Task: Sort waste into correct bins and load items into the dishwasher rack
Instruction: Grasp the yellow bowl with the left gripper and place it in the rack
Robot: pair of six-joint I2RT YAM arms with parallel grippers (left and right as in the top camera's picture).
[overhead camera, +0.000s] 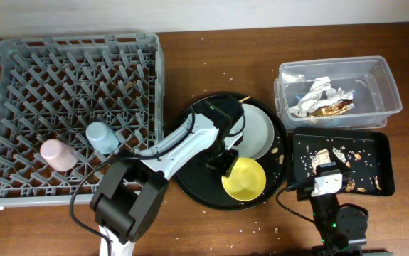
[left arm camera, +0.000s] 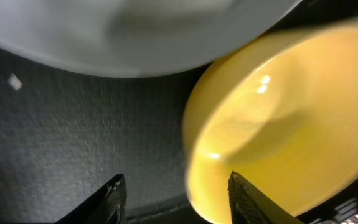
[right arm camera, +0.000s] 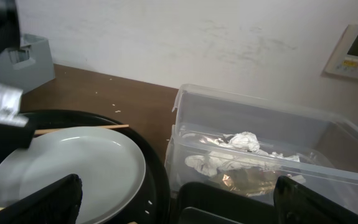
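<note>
While the left claw [left arm camera: 174, 183] stands half open with the rim of the bowl [left arm camera: 278, 124] between its fingers, low centre of the overhead view on the round tray [overhead camera: 197, 181], it should sink slightly, pinch the rim wall squarely, then lift clear of the plate [overhead camera: 255, 131] just above before crossing to the rack [overhead camera: 76, 39], upper left. The right claw [right arm camera: 177, 186] hangs wide and empty.

Big round black tray [overhead camera: 203, 190] at middle of table, near front edge. Table [overhead camera: 211, 64] of dark brown wood. White wall [overhead camera: 190, 14] behind, faintly scuffed. Pale wall panel [right arm camera: 355, 52] with small greenish screen, mounted upper right.
</note>
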